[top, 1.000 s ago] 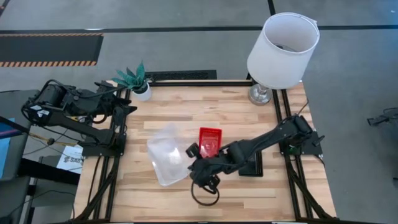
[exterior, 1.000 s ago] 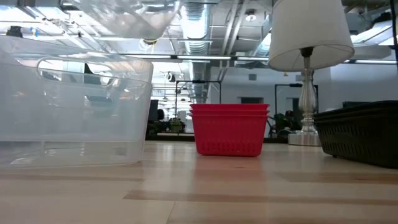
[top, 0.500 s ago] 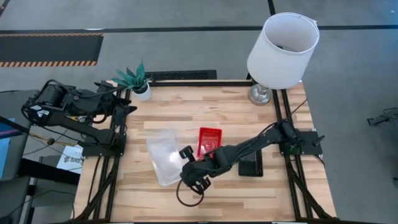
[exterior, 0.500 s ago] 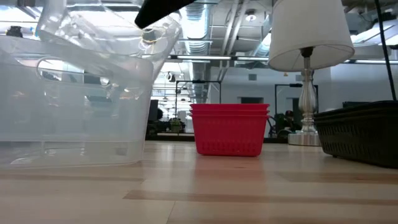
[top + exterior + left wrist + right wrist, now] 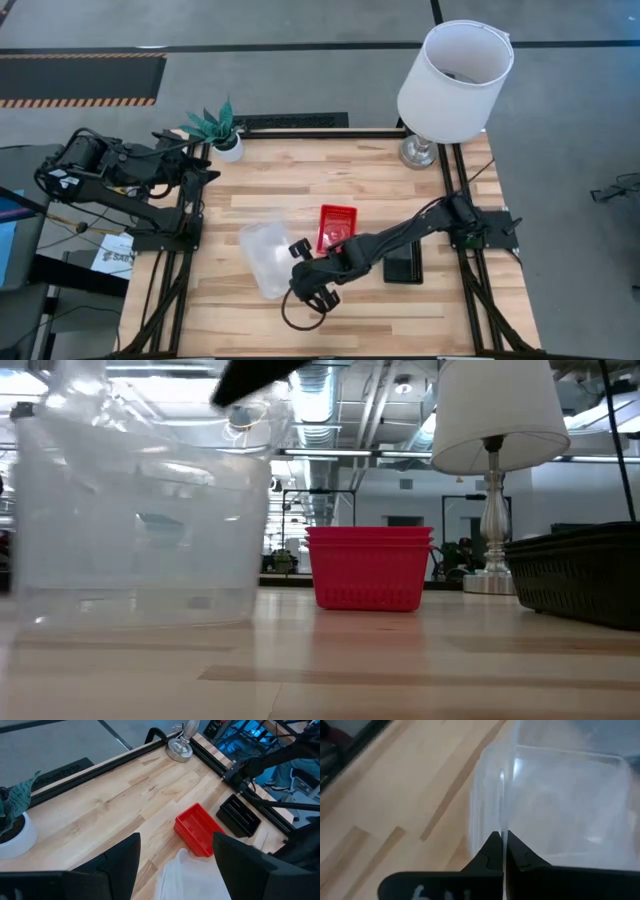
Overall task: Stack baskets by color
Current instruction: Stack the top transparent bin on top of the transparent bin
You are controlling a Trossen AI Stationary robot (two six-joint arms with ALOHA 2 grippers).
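Note:
A clear basket (image 5: 265,258) stands at the table's near middle, set down inside another clear one; in the low view they show as one blurred see-through shape (image 5: 140,520). My right gripper (image 5: 505,847) is shut on the upper basket's wall, at its near right side (image 5: 292,265). The red baskets (image 5: 335,228) stand nested to the right of the clear ones, bottoms on the wood. The black baskets (image 5: 403,268) sit further right. My left gripper (image 5: 175,840) waits open, raised over the far left corner (image 5: 200,165). My right gripper pinches the top edge of the clear basket's thin wall (image 5: 504,822) between its two fingers, one finger (image 5: 492,851) on each face of the wall. The fingers slant down at it from the table's right. The basket rests inside the clear basket below.
A white lamp (image 5: 455,80) stands at the far right corner and a small potted plant (image 5: 218,128) at the far left. Bare wood lies along the near edge (image 5: 380,320) and behind the baskets (image 5: 320,180).
My right gripper has gone down and toward the table's left with the clear basket, rolling a little. The basket, first held high and tilted above the clear one on the table, has sunk into it. The gripper has stayed shut.

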